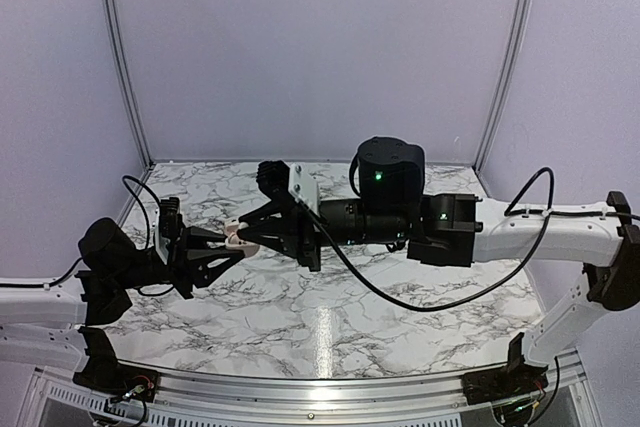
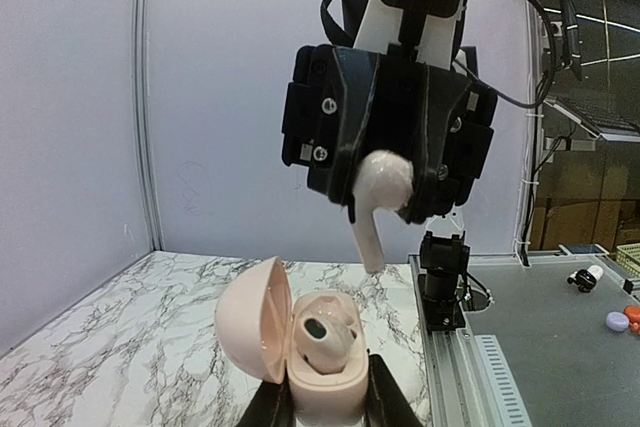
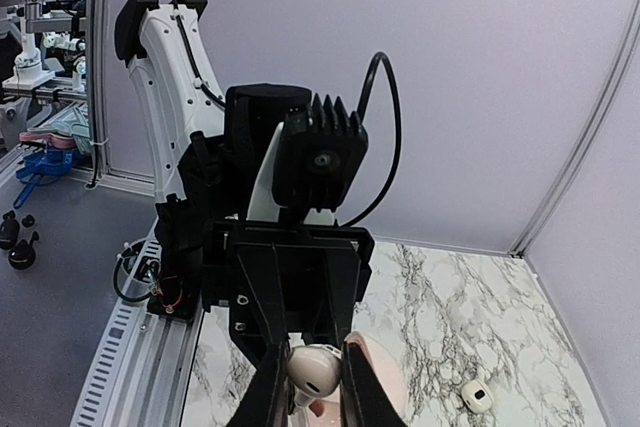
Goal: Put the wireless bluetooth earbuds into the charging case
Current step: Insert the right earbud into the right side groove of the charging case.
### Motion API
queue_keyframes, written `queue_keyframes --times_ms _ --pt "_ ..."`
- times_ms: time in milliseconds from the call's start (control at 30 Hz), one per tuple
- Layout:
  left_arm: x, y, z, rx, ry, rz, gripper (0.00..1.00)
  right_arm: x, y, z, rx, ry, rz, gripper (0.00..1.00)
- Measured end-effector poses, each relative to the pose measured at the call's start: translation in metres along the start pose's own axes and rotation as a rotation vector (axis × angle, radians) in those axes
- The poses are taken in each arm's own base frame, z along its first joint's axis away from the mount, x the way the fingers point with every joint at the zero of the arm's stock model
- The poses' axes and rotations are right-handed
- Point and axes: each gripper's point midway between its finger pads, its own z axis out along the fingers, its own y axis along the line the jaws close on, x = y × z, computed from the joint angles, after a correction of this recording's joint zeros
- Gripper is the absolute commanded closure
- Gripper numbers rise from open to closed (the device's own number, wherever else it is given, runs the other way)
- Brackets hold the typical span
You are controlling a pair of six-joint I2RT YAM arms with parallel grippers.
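Observation:
My left gripper (image 2: 325, 409) is shut on the base of a pale pink charging case (image 2: 322, 372) and holds it above the marble table. The case's lid (image 2: 248, 319) stands open to the left, and one earbud (image 2: 328, 332) sits inside. Just above the case hangs a second pale earbud (image 2: 370, 232), stem down. My right gripper (image 3: 312, 389) is shut on that earbud's head (image 3: 318, 367). From above, the two grippers (image 1: 225, 240) (image 1: 252, 231) meet at the case (image 1: 238, 238), left of centre. A small white blocky thing lies loose on the marble.
The marble table (image 1: 330, 317) is walled by pale panels at the back and sides. An aluminium rail (image 2: 455, 367) runs along its near edge. Beyond it a grey bench (image 2: 550, 347) carries small items, one purple (image 2: 617, 321).

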Motion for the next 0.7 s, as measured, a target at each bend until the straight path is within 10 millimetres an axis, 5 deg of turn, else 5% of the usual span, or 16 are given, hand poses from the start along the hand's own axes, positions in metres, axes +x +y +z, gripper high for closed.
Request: queue_keyframes --times_ms 367,700 --pt "-0.003 0.001 -0.001 -0.012 -0.009 0.003 1.0 0.022 0.004 0.009 -0.008 0.039 0.017 0.92" --pt "-0.003 0.002 -0.001 -0.017 -0.009 0.0 1.0 0.021 0.002 0.009 0.003 0.035 0.02 0.92"
